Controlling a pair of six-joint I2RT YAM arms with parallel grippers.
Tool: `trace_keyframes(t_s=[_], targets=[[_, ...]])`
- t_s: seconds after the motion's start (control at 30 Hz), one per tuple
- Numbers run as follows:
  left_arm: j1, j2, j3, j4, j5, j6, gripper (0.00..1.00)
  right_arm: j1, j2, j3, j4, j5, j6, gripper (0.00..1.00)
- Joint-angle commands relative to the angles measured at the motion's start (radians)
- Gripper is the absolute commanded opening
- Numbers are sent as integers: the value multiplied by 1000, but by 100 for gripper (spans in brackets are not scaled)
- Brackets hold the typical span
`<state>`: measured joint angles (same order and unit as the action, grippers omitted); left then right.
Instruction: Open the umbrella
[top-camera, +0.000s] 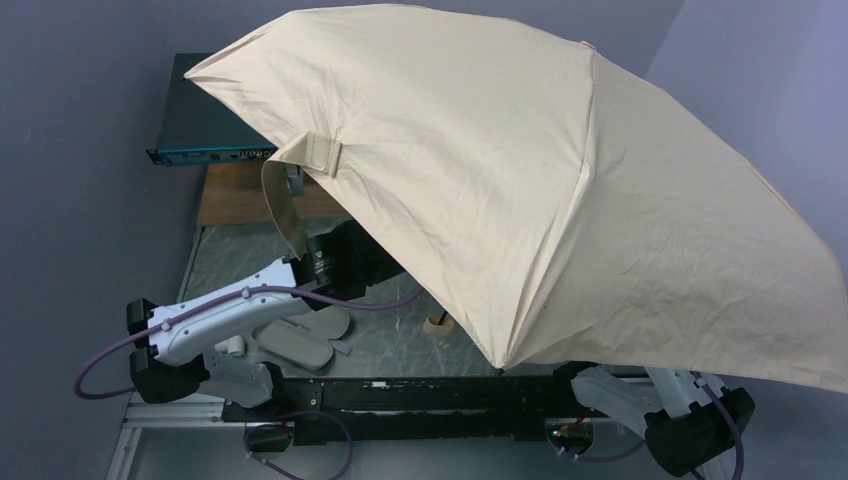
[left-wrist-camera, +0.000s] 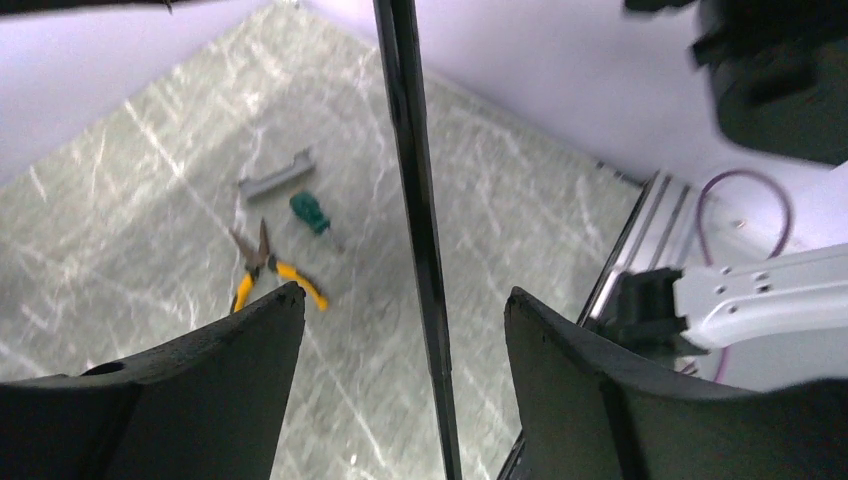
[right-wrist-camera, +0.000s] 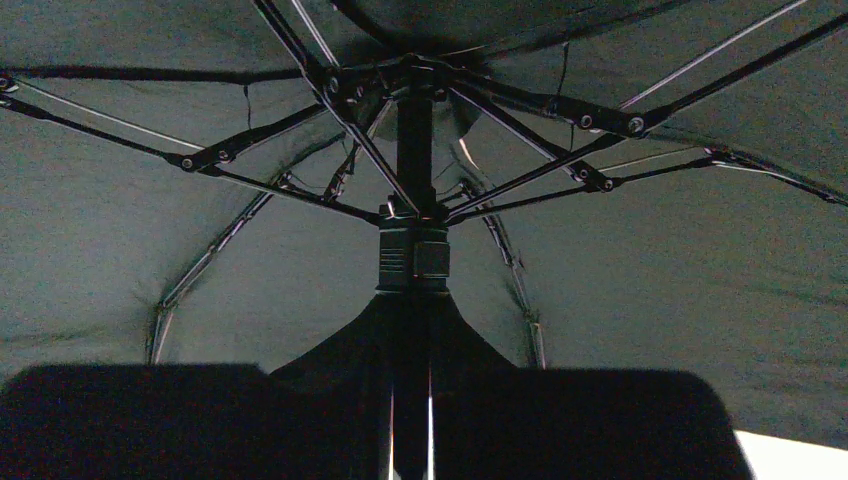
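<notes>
- The right gripper (right-wrist-camera: 410, 390), at 1 o'clock in the top view, is clamped on the umbrella's black shaft (right-wrist-camera: 413, 140).
- The left gripper (left-wrist-camera: 405, 310) has its jaws spread, with a black rod (left-wrist-camera: 415, 200) of the umbrella between its fingers, apart from both.
- The umbrella (top-camera: 560, 190) is open, its tan canopy spread from centre to 3 o'clock, and its strap (top-camera: 290, 205) hangs at 10 o'clock.
- Yellow-handled pliers (left-wrist-camera: 262, 268) and a green screwdriver (left-wrist-camera: 312, 215) lie on the table (left-wrist-camera: 120, 230), at 10 o'clock from the left fingers.
</notes>
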<state>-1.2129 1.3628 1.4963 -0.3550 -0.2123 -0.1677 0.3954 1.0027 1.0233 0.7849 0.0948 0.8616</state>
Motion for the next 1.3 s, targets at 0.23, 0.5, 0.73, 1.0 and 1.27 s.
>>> trace_keyframes(t_s=[0.23, 0.5, 0.73, 1.0, 1.27], targets=[[150, -45, 32, 219, 523, -18, 66, 3, -7, 28, 41, -156, 18, 0], [270, -23, -77, 522, 886, -229, 60, 4, 15, -19, 202, -246, 136, 0], [295, 51, -116, 757, 1032, -399, 56, 3, 5, 10, 211, -284, 163, 0], [301, 116, -163, 1069, 1102, -599, 39, 3, -15, -30, 270, -277, 215, 0], [301, 130, -187, 1101, 1119, -685, 0, 2, -39, -70, 281, -284, 212, 0]])
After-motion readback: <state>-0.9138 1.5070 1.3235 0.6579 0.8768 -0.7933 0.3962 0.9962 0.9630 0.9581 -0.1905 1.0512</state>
